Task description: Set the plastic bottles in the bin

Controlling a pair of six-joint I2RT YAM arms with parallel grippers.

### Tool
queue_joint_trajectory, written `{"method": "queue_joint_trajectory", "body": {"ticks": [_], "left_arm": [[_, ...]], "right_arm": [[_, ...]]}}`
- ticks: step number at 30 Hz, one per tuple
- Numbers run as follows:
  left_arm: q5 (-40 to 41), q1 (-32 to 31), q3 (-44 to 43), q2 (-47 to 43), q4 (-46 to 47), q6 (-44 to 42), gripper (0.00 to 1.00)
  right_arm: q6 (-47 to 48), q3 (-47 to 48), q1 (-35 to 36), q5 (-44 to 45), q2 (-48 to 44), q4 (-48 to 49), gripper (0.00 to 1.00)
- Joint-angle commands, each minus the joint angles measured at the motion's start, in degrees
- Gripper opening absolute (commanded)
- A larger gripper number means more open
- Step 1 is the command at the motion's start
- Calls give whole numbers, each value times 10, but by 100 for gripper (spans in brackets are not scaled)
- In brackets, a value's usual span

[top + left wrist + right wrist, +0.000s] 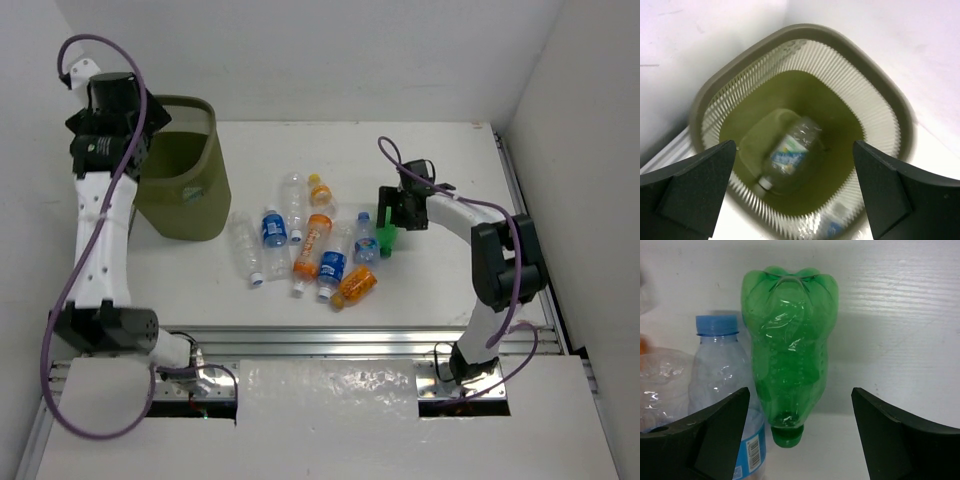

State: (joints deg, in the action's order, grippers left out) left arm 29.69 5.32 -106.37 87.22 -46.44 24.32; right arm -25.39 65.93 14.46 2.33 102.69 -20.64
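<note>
White table [300,150] between plain white walls [300,60] (bin [185,205] at far-left corner)

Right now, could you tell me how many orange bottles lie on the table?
3 orange bottles: one at the pile's far side, one mid-pile, one at its near right edge. Others may be hidden.

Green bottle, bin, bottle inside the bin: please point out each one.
green bottle [790,355], right wrist view, middle of its body.
bin [188,207], top external view, outer front wall.
bottle inside the bin [789,156], left wrist view, its label.
</note>
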Motion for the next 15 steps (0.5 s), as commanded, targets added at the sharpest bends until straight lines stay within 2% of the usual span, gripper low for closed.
{"method": "queue_joint_trajectory", "body": {"ticks": [1, 5, 6, 8, 11, 12, 15], "left_arm": [[-73, -1, 43, -105, 42, -23, 100], [-237, -5, 134, -193, 94, -29, 100], [-258, -14, 143, -201, 100, -24, 100], [-292, -38, 165, -209, 119, -25, 100], [-335, -108, 179, -205, 137, -23, 100], [-350, -130, 180, -204, 150, -14, 100], [-398, -175, 192, -204, 182, 2, 100]], "right_arm": [[16, 14, -5, -39, 16, 42, 82], [9, -18, -25, -69, 39, 65, 73], [13, -24, -30, -67, 40, 80, 64], [21, -33, -34, -64, 36, 91, 54], [25, -45, -38, -58, 22, 97, 34], [24, -48, -39, -52, 5, 100, 23], [17, -77, -39, -24, -63, 101, 14]]}}
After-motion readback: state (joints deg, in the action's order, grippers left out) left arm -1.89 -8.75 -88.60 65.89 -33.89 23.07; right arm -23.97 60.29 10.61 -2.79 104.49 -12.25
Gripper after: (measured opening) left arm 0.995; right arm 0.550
